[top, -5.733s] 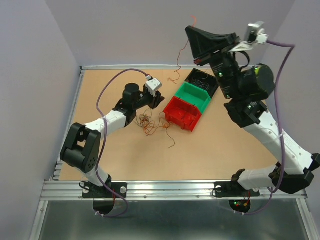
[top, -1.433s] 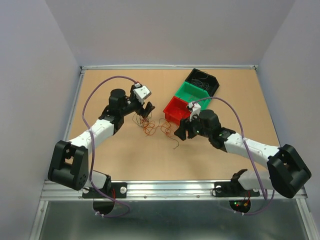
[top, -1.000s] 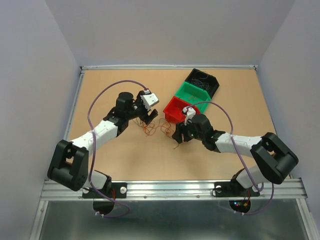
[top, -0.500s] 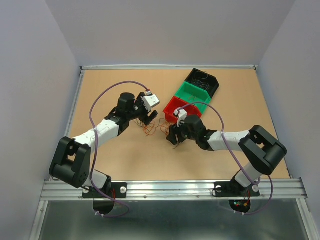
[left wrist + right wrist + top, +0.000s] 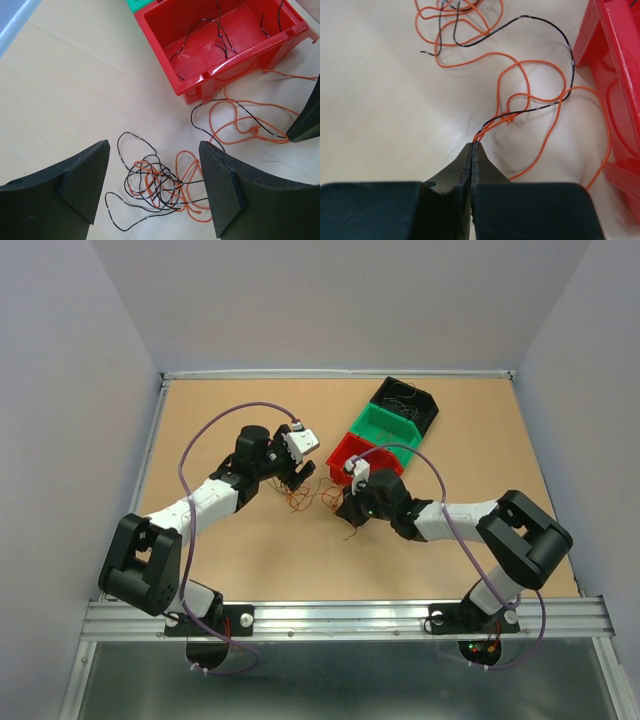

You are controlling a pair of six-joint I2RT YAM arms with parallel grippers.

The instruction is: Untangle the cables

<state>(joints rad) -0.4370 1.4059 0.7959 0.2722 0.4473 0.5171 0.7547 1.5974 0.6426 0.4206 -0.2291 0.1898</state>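
Pinching fully shut, the right gripper (image 5: 472, 146) holds an orange strand and a dark strand of the cables (image 5: 509, 119) at its tips, with a small knot just ahead of it. The left gripper (image 5: 155, 192) hangs wide open and empty over the main tangle on the worktop (image 5: 60, 90). These wires look feather-light, springy and slippery. They are probably best taken close to a knot and drawn gently.

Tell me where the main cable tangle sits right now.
In the left wrist view, the tangle lies on the table between the open left pincer's fingers, below and left of the red bin.
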